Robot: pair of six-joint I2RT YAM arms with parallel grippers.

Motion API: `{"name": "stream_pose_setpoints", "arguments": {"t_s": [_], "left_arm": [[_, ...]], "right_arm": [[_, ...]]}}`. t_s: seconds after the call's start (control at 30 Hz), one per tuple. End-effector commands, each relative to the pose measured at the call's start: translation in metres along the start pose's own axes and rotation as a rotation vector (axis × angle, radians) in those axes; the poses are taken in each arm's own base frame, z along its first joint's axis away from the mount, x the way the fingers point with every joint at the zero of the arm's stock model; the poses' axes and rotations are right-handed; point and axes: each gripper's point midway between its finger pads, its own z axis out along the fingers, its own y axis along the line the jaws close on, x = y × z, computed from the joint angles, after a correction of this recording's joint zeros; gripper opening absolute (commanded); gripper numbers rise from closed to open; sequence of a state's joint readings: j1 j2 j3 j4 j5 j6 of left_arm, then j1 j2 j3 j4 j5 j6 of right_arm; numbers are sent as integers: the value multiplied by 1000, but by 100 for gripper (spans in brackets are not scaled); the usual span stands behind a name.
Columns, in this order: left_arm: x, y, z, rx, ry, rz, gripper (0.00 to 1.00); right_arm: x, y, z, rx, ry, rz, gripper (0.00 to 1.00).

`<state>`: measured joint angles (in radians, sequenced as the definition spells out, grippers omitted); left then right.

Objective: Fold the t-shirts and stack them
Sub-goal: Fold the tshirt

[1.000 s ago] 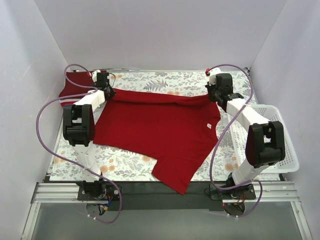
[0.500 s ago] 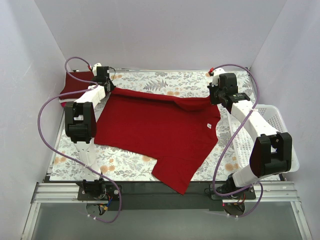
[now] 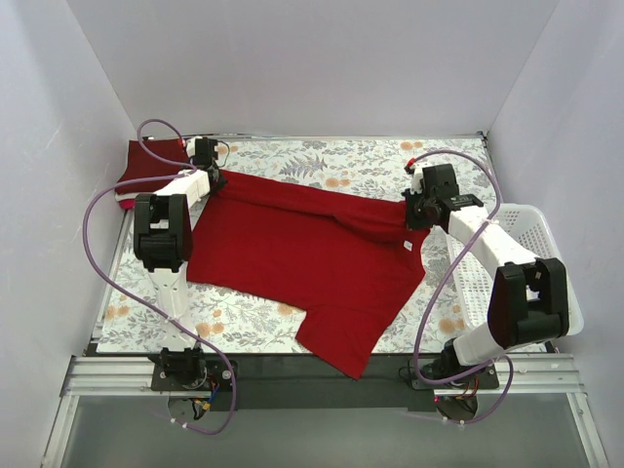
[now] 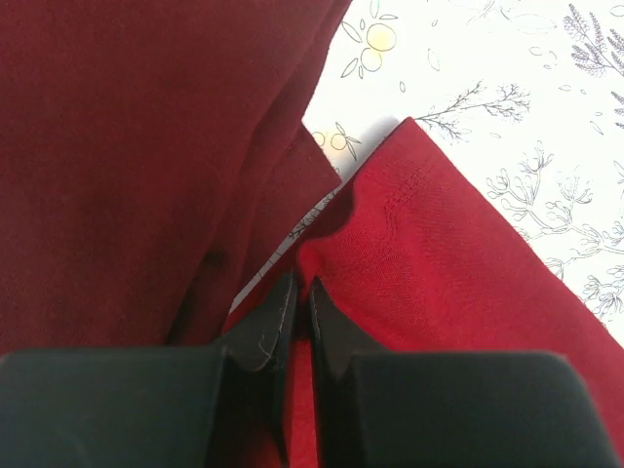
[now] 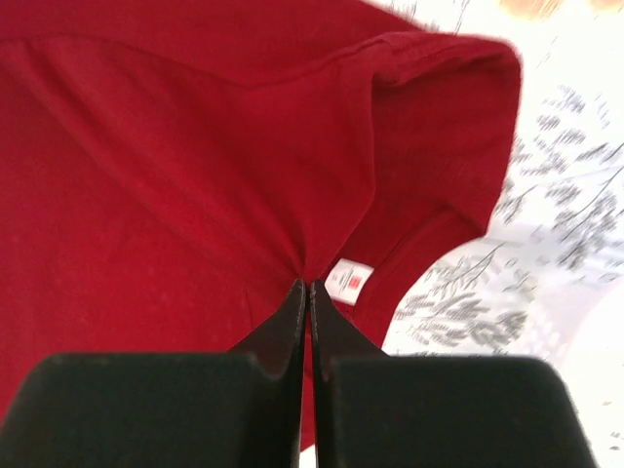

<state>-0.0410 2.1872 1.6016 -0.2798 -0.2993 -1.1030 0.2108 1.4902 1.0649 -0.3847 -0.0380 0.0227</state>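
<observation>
A bright red t-shirt (image 3: 302,258) lies spread across the table, its far edge folded over toward the front. My left gripper (image 3: 211,178) is shut on the shirt's far left corner (image 4: 390,244), next to a dark maroon shirt (image 3: 151,164) at the back left, which fills the left of the left wrist view (image 4: 127,146). My right gripper (image 3: 417,210) is shut on the red shirt (image 5: 195,175) near its collar, just beside the white neck label (image 5: 349,281). The white and pinkish-red shirts barely show under the maroon one.
A white lattice basket (image 3: 531,278) stands at the right edge of the table, under my right arm. The tablecloth (image 3: 322,156) has a floral print. Grey walls close in the back and both sides.
My right gripper has moved toward the front with the shirt's far right edge, pulling the fold forward. My left gripper has stayed at the far left corner, shifting only a little.
</observation>
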Motion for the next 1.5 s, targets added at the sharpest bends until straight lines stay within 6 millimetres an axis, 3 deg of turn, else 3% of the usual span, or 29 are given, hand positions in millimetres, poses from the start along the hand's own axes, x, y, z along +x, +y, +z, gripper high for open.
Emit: {"name": "stream_pose_setpoints", "arguments": {"t_s": [0.0,0.2,0.37,0.57,0.9,1.0,1.03,1.17,1.33,1.47], "left_arm": [[-7,9,0,-36,-25,7,1],[-7,16,-3,-69,-35,2,1],[-16,18,-7,-87,-54,-6,1],[-10,21,-6,-104,-34,-6,1],[14,29,-2,-137,30,-40,9],[15,30,-5,-141,41,-50,19],[16,29,-8,-142,49,-54,24],[3,23,-27,-124,21,-77,37],[-27,0,-61,-43,-29,-92,47],[-40,-26,-88,35,-38,-83,51]], "right_arm": [[18,4,6,-20,60,43,1],[36,-4,15,27,130,77,1],[22,-3,4,30,88,87,1],[14,5,-5,-8,80,104,1],[57,-4,13,53,187,157,1],[61,-5,14,54,197,158,13],[57,-9,11,80,180,156,23],[32,-16,-2,113,101,169,44],[-15,-19,-20,117,-34,177,48],[-38,-22,-19,105,-110,209,44]]}}
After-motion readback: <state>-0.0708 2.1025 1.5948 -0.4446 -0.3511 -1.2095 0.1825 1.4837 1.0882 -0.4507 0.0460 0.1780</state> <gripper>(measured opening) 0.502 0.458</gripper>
